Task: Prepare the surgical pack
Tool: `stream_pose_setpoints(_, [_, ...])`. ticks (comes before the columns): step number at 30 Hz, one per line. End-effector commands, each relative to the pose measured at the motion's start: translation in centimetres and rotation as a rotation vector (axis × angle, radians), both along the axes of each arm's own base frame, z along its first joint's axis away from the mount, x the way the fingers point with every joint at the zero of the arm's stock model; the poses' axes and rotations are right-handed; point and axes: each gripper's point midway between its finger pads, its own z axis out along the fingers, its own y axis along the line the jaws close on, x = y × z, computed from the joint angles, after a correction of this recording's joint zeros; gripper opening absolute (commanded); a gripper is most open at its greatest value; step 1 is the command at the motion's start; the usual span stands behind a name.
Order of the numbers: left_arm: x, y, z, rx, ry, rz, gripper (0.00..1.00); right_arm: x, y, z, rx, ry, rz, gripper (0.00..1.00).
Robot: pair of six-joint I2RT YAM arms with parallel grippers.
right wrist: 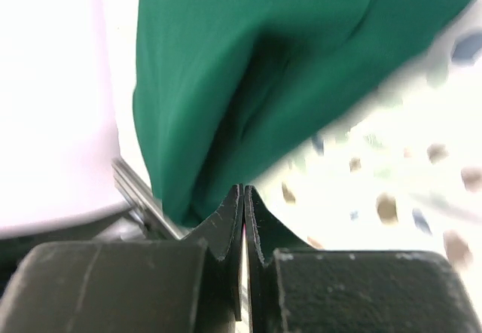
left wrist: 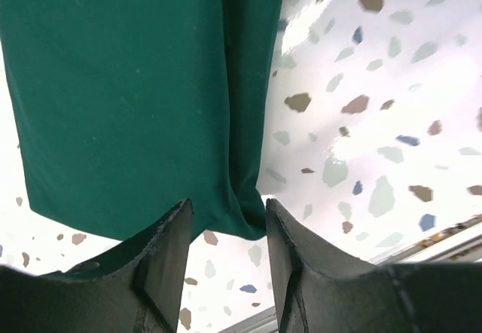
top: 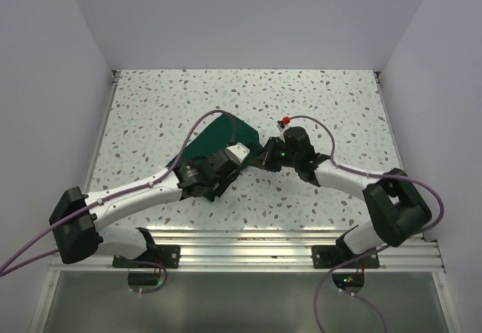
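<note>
The surgical pack (top: 215, 139) is a dark green cloth bundle lying folded on the speckled table (top: 151, 107), just left of the middle. In the left wrist view the surgical pack (left wrist: 128, 84) fills the upper left, and its near corner hangs between the tips of my left gripper (left wrist: 228, 216). That gripper is open and its fingers (left wrist: 169, 231) stand apart from the fabric. My right gripper (right wrist: 243, 191) is shut, and I see the green cloth clamped in it. The surgical pack (right wrist: 248, 69) bulges in folds just beyond its tips. Both grippers meet at the bundle's right edge (top: 252, 156).
A metal rail (top: 286, 246) runs along the table's near edge, where both arm bases are bolted. White walls close in the left, back and right sides. Purple cables (top: 203, 122) loop over both arms. A small red part (top: 285, 119) sits by the right wrist.
</note>
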Motion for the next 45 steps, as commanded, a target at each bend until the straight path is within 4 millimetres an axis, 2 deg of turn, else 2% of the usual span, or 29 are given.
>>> stream_pose_setpoints(1, [1.2,-1.7,4.0,-0.149,-0.048,0.023,0.47,-3.9,-2.9,-0.5,-0.170,0.048,0.129,0.00])
stream_pose_setpoints(2, [1.7,-1.8,4.6,-0.179,-0.054,0.033,0.45,-3.6,-3.0,0.7,-0.159,0.022,0.135,0.00])
stream_pose_setpoints(3, [2.8,-1.6,5.3,-0.222,-0.048,0.062,0.44,-3.0,-3.7,1.0,-0.165,0.018,0.130,0.00])
stream_pose_setpoints(4, [3.7,-1.7,5.9,-0.265,-0.055,0.077,0.43,-1.9,-3.6,2.4,-0.153,-0.016,0.128,0.00])
stream_pose_setpoints(5, [4.2,-1.9,6.1,-0.305,-0.036,0.077,0.39,-0.9,-3.8,2.6,-0.154,-0.019,0.122,0.00])
stream_pose_setpoints(6, [5.5,-1.1,6.2,-0.328,-0.037,0.118,0.36,-0.6,-3.2,3.1,-0.137,-0.029,0.161,0.00])
stream_pose_setpoints(7, [6.4,-1.3,6.2,-0.351,-0.038,0.124,0.33,1.0,-2.1,5.3,-0.108,-0.074,0.180,0.00])
stream_pose_setpoints(8, [6.8,-1.7,6.3,-0.382,-0.018,0.114,0.24,1.6,-1.2,4.3,-0.102,-0.036,0.219,0.00])
stream_pose_setpoints(9, [7.7,-1.3,6.1,-0.393,-0.013,0.136,0.21,1.7,-0.1,5.1,-0.060,-0.033,0.275,0.00])
stream_pose_setpoints(10, [8.2,-1.5,6.0,-0.402,-0.006,0.137,0.18,3.2,1.0,7.2,-0.027,-0.077,0.292,0.00])
stream_pose_setpoints(11, [8.9,-2.2,5.7,-0.422,0.005,0.125,0.13,3.9,1.6,7.5,-0.014,-0.074,0.303,0.00])
stream_pose_setpoints(12, [9.7,-2.1,5.5,-0.434,0.007,0.134,0.11,4.4,2.1,6.7,-0.008,-0.045,0.314,0.00])
stream_pose_setpoints(13, [10.2,-2.5,4.7,-0.435,0.027,0.135,0.10,5.7,2.9,8.2,0.007,-0.083,0.325,0.00])
stream_pose_setpoints(14, [10.8,-3.1,5.2,-0.465,0.025,0.121,0.07,6.1,3.3,8.2,0.014,-0.082,0.335,0.00])
stream_pose_setpoints(15, [11.2,-3.2,5.0,-0.471,0.031,0.126,0.06,6.5,3.8,6.7,0.021,-0.027,0.342,0.00])
stream_pose_setpoints(16, [11.8,-3.7,4.4,-0.479,0.041,0.126,0.06,6.7,4.6,7.5,0.061,-0.023,0.373,0.00])
stream_pose_setpoints(18, [11.9,-4.5,3.8,-0.494,0.067,0.110,0.04,7.0,5.2,6.6,0.084,0.016,0.379,0.00])
stream_pose_setpoints(22, [11.5,-5.2,1.1,-0.500,0.129,0.101,0.01,5.4,4.7,2.3,0.084,0.116,0.390,0.00])
stream_pose_setpoints(25, [9.7,-4.4,-1.6,-0.487,0.190,0.112,0.00,3.7,3.5,-0.7,0.065,0.170,0.392,0.00])
stream_pose_setpoints(27, [8.9,-4.1,-2.4,-0.485,0.211,0.115,0.00,2.7,2.6,-2.5,0.062,0.204,0.388,0.00])
stream_pose_setpoints(28, [8.2,-3.5,-3.4,-0.466,0.230,0.125,0.00,2.7,2.0,-3.0,0.060,0.210,0.381,0.00])
stream_pose_setpoints(30, [7.8,-3.0,-4.0,-0.449,0.236,0.132,0.00,2.4,1.3,-3.9,0.052,0.225,0.373,0.00])
stream_pose_setpoints(32, [7.1,-2.3,-4.8,-0.420,0.250,0.135,0.00,2.9,0.8,-3.6,0.059,0.219,0.359,0.00])
stream_pose_setpoints(35, [6.9,-1.9,-4.5,-0.401,0.249,0.136,0.00,3.7,0.6,-2.0,0.043,0.178,0.368,0.00])
stream_pose_setpoints(39, [7.4,-2.3,-1.7,-0.434,0.217,0.134,0.00,5.1,1.6,1.2,0.078,0.110,0.392,0.00])
stream_pose_setpoints(40, [7.6,-2.6,-1.0,-0.451,0.212,0.134,0.00,5.3,1.6,1.5,0.081,0.105,0.392,0.00])
stream_pose_setpoints(42, [7.5,-3.1,-0.3,-0.486,0.216,0.135,0.00,5.9,1.8,1.3,0.078,0.103,0.391,0.00])
stream_pose_setpoints(45, [6.6,-3.0,-0.8,-0.502,0.244,0.145,0.00,6.1,1.2,0.2,0.080,0.134,0.378,0.00])
